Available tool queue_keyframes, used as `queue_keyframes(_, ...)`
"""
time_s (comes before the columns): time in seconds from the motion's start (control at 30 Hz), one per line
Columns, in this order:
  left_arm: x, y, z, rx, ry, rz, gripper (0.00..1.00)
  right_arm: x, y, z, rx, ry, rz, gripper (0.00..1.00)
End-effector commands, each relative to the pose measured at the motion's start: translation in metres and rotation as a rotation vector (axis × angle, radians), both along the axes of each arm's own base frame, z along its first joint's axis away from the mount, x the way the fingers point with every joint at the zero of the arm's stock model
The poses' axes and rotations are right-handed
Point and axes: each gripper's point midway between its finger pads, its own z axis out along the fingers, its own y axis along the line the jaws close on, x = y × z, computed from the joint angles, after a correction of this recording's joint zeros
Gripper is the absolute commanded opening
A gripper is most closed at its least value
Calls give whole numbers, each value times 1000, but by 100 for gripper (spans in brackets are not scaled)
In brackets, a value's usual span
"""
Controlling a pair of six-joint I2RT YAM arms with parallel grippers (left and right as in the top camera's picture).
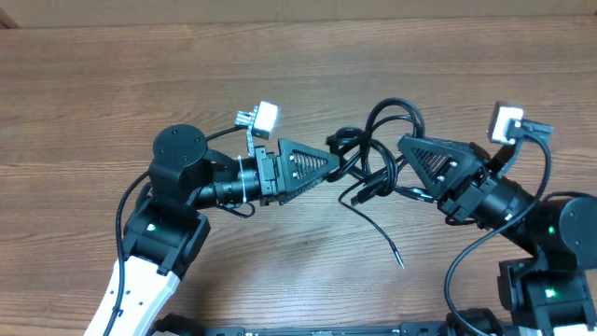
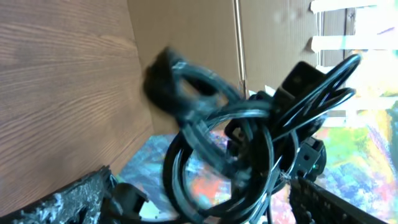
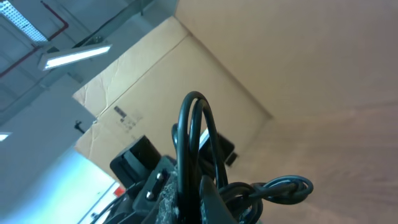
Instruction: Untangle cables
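Mid-untangle: clenching right gripper [image 1: 408,147] on knotted cables [image 1: 373,154] at centre of table [image 1: 93,93], loose tail trailing near. Facing knot with left gripper [image 1: 330,166], jaws wide, grasping nothing. Likely next: closing on single loop, drawing apart gently.

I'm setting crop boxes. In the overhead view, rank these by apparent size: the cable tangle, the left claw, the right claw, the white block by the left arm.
1. cable tangle, loose tail included.
2. left claw and right claw: alike, so unranked.
3. white block, clearly smallest.
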Motion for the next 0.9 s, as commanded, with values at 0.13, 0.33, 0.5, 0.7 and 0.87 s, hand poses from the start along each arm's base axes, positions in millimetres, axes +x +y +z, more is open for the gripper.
queue_keyframes(0.13,4,0,20,-42,-31,39,92,-19,15,1,-30,1,161,4)
queue_keyframes(0.33,2,-3,20,-44,-22,29,93,-5,12,2,-16,1,120,4)
queue_keyframes(0.5,6,-2,27,-82,41,57,94,-7,13,4,1,15,139,4)
queue_keyframes(0.7,6,-1,53,-148,-63,58,54,-9,17,-19,-45,99,176,4)
queue_keyframes(0.87,6,-1,53,-148,-63,61,24,-10,19,-37,-94,129,189,4)
